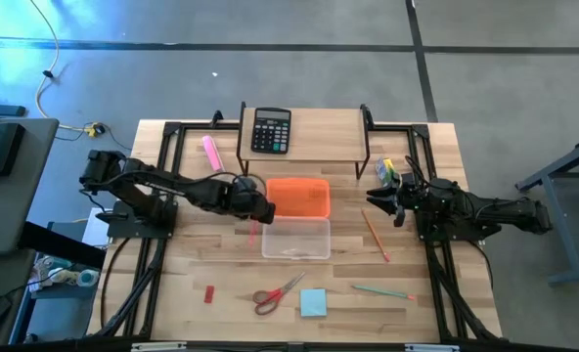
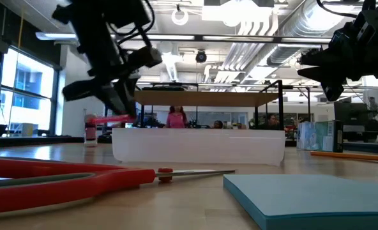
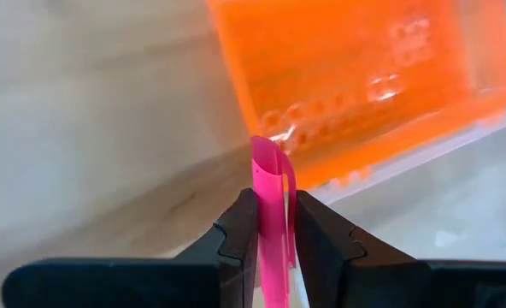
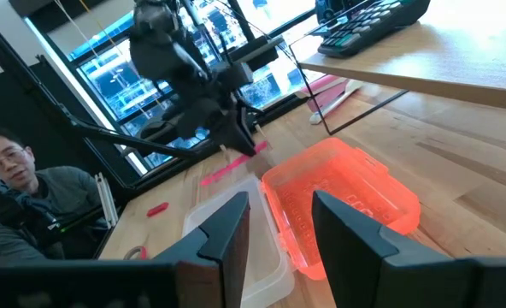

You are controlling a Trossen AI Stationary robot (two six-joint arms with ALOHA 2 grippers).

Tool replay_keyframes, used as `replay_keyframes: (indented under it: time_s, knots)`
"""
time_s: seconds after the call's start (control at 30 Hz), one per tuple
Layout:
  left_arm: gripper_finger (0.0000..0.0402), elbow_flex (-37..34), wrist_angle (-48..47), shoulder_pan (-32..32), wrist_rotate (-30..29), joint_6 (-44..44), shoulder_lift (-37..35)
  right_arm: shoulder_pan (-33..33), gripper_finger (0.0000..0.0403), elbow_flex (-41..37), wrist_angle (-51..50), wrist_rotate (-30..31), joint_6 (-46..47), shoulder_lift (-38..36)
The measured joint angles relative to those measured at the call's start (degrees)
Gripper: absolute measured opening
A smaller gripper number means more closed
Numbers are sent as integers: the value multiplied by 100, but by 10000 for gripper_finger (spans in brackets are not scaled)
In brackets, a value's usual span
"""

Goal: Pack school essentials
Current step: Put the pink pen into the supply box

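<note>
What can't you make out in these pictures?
- Pen in left gripper: lower end cut off by the bottom edge, left wrist view; blurred in the low view.
- Clear box: contents too faint to tell, high view.
- Yellow pack: partly hidden by the right arm, high view.
- Scissors: handles cut off by the edge, low view.

The scissors (image 1: 277,292) lie just left of the sticky-note pad (image 1: 313,303), both before the clear box (image 1: 296,239).
</note>
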Motion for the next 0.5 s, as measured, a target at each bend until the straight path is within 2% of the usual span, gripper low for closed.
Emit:
replay_keyframes:
  time_s: [0.23,0.4,0.5]
  knots:
    - [55,829,1,187,-23,1279,-1,-1,122,-1,-2,0,0,0]
    - [55,1080,879,179,45,2516,-3,-2,122,-2,-2,0,0,0]
    - [55,1081,1462,177,422,3236,27,0,122,0,0,0,0,0]
